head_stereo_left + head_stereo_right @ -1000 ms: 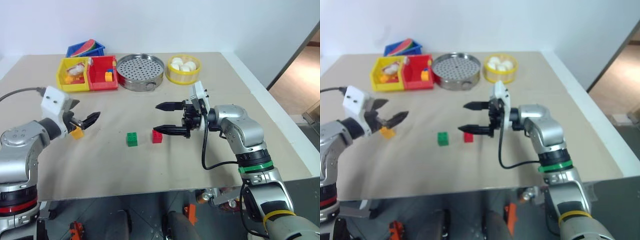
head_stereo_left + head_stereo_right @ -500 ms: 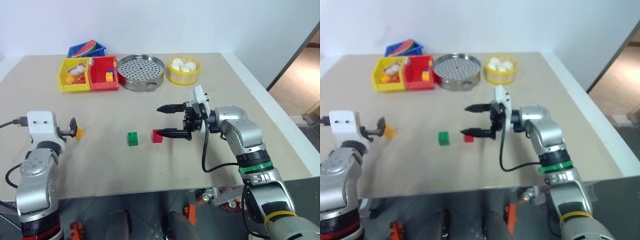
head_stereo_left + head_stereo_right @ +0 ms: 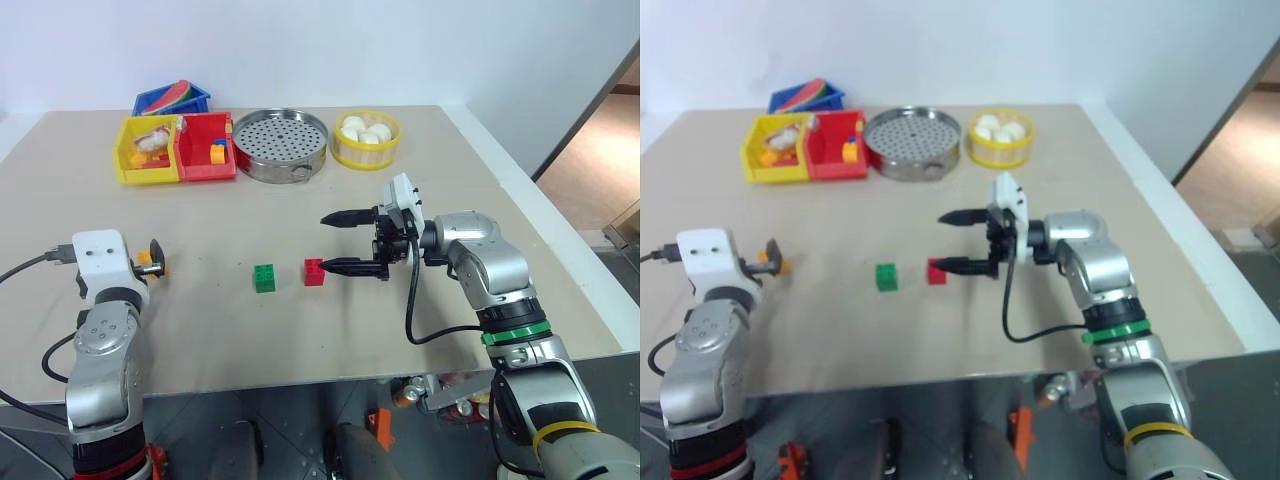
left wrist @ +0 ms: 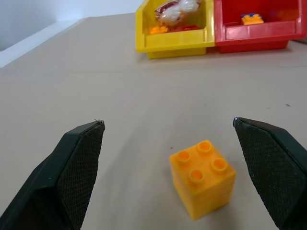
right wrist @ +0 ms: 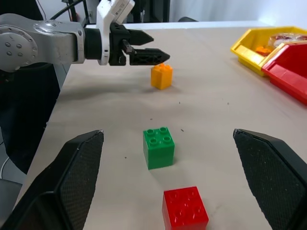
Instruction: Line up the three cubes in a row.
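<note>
Cubes first: we see the red cube (image 3: 315,272) and green cube (image 3: 264,278) side by side near the table (image 3: 300,330) centre, a small gap btwn them, studs up. Orange-yellow cube (image 4: 202,178) sits well apart from those two, out toward the robot's left, upright on the tabletop.

Left gripper (image 4: 184,139) is spread wide & holds nothing; we see the orange-yellow cube btwn its two fingers, touching neither, a bit ahead of the tips. From the right wrist view it hangs low over the table w/ fingers level, just beside that cube.

Right gripper (image 3: 350,242) is also spread wide, empty, pointing toward the robot's left. Its lower finger (image 3: 352,267) has its tip just beside the red cube; whether it touches we can't tell. Upper finger (image 3: 345,217) is clear of everything.

At the far edge of the table: yellow bin (image 3: 145,155) and red bin (image 3: 205,145) w/ small toys inside, a blue bin (image 3: 172,99) behind them, a perforated metal steamer tray (image 3: 281,143), and a yellow basket (image 3: 366,139) of white round items.
</note>
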Robot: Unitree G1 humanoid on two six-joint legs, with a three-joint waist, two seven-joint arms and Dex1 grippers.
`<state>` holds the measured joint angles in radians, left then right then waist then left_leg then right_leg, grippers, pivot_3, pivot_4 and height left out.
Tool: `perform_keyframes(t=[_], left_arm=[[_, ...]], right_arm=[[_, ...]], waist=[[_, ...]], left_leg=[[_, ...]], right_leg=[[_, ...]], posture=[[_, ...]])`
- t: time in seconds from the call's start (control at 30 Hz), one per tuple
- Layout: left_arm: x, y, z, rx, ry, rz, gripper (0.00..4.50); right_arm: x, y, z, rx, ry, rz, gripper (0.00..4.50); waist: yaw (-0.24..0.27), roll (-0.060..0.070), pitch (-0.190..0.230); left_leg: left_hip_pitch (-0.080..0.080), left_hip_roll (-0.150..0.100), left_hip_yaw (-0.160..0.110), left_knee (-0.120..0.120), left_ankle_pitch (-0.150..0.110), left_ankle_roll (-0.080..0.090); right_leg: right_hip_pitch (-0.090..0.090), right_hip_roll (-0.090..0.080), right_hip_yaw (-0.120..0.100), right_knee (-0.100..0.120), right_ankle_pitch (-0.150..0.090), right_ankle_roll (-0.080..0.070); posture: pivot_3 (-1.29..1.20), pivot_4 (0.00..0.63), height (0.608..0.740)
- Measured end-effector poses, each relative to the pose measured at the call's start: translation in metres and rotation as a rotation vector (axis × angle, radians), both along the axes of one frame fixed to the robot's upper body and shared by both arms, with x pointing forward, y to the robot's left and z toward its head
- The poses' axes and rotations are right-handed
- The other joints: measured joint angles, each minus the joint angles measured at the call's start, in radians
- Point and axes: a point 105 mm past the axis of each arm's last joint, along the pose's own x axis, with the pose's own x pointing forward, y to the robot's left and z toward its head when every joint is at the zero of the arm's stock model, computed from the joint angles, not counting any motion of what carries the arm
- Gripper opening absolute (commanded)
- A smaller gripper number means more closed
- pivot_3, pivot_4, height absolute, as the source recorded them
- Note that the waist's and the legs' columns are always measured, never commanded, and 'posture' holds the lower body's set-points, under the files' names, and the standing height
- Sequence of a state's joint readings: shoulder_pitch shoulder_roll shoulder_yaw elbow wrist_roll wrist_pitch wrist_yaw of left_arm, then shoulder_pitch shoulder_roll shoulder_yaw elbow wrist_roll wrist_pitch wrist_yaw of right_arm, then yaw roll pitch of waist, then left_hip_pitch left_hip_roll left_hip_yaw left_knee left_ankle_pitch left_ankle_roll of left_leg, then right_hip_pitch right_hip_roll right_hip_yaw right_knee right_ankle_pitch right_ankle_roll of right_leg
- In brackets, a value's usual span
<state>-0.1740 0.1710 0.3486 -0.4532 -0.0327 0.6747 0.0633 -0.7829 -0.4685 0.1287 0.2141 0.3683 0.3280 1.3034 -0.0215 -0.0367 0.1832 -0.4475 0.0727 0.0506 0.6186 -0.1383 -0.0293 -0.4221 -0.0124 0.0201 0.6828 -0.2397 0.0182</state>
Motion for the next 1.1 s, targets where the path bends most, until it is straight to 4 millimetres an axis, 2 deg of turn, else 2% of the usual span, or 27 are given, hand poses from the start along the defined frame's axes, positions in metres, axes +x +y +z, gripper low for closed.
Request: perform_keyframes(t=[0.27,0.6,0.63,0.67,0.8,0.9,1.1], left_arm=[[0.008,-0.009,-0.016,-0.053,0.051,-0.008,4.44],[0.014,-0.008,-0.035,-0.096,0.134,0.008,4.44],[0.015,-0.008,-0.036,-0.100,0.142,0.005,3.94],[0.015,-0.008,-0.039,-0.106,0.153,0.003,3.76],[0.017,-0.009,-0.043,-0.118,0.171,0.000,2.27],[0.020,-0.010,-0.042,-0.126,0.167,-0.003,1.37],[0.022,-0.005,-0.042,-0.113,0.175,-0.013,1.30]], right_arm=[[0.001,-0.001,-0.001,-0.010,-0.003,-0.008,4.50],[0.002,-0.005,0.000,-0.022,-0.011,-0.025,4.50],[0.002,-0.006,0.000,-0.023,-0.012,-0.030,4.50],[0.003,-0.006,0.001,-0.024,-0.014,-0.033,4.50],[0.002,-0.006,0.002,-0.027,-0.024,-0.035,4.50],[0.002,-0.007,0.002,-0.027,-0.024,-0.038,4.50],[0.002,-0.007,0.002,-0.028,-0.025,-0.039,4.50]], waist=[[0.000,0.000,0.000],[0.000,0.000,0.000],[0.000,0.000,0.000],[0.000,0.000,0.000],[0.000,0.000,0.000],[0.000,0.000,0.000],[0.000,0.000,0.000]], left_leg=[[0.000,0.000,0.000,0.000,0.000,0.000],[0.000,0.000,0.000,0.000,0.000,0.000],[0.000,0.000,0.000,0.000,0.000,0.000],[0.000,0.000,0.000,0.000,0.000,0.000],[0.000,0.000,0.000,0.000,0.000,0.000],[0.000,0.000,0.000,0.000,0.000,0.000],[0.000,0.000,0.000,-0.001,0.000,0.000]], right_leg=[[0.000,0.000,0.000,0.000,0.000,0.000],[0.000,0.000,0.000,-0.001,0.000,0.000],[0.000,0.000,0.000,-0.001,0.000,0.000],[0.000,0.000,0.000,-0.001,0.000,0.000],[0.000,0.000,0.000,-0.001,0.000,0.000],[0.000,0.000,0.000,-0.001,0.000,0.000],[-0.001,0.000,0.000,-0.001,0.000,0.000]], posture=[[0.00,0.150,0.740],[0.00,0.150,0.740],[0.00,0.150,0.740],[0.00,0.150,0.740],[0.00,0.150,0.740],[0.00,0.150,0.740],[0.00,0.150,0.740]])
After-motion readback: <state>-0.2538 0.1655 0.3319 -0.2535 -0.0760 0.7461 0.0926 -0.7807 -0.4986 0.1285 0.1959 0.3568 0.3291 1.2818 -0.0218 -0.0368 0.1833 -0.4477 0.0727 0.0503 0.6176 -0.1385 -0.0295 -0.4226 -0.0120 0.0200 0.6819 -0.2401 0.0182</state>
